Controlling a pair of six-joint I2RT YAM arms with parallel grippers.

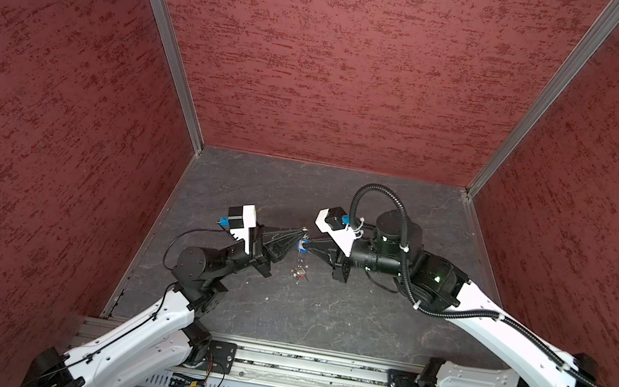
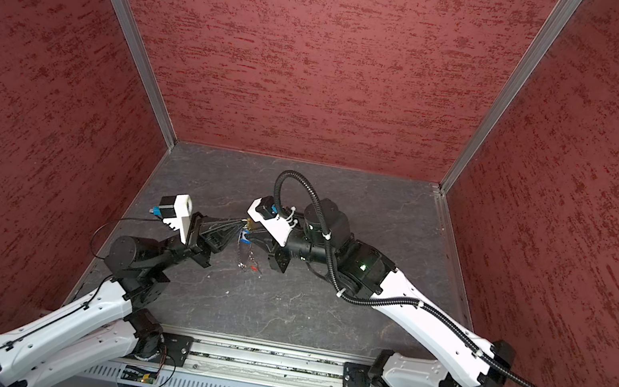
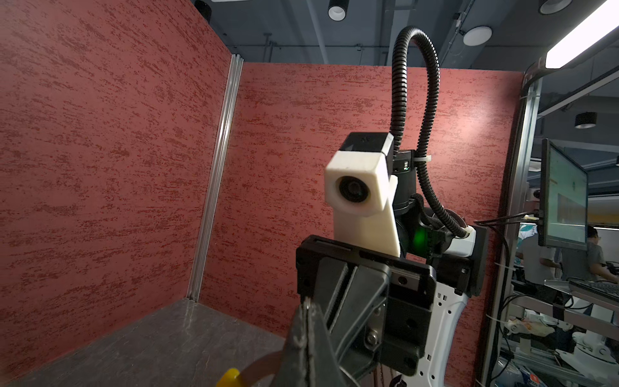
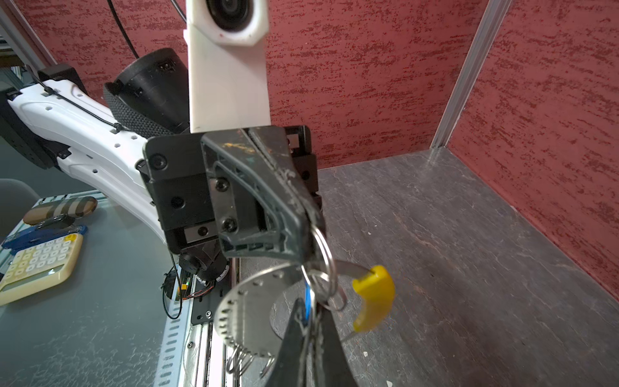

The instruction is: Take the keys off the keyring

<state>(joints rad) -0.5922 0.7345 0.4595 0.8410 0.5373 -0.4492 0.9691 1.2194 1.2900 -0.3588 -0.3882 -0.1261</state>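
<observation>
1. Meeting tip to tip in the air above the desk (image 1: 321,322), both pairs of jaws are clenched.
2. Left jaws pinch a small ring (image 4: 330,259) threaded on the keyring (image 4: 241,301).
3. Right jaws grip the blue tag (image 4: 306,298), just beside the left tips.
4. The keyring hangs between the two grips, and its yellow piece (image 4: 373,298) curves out to one side.
5. The keys (image 2: 244,262) dangle below the jaws, clear of the desk, with a red bit (image 2: 254,268) among them.
</observation>
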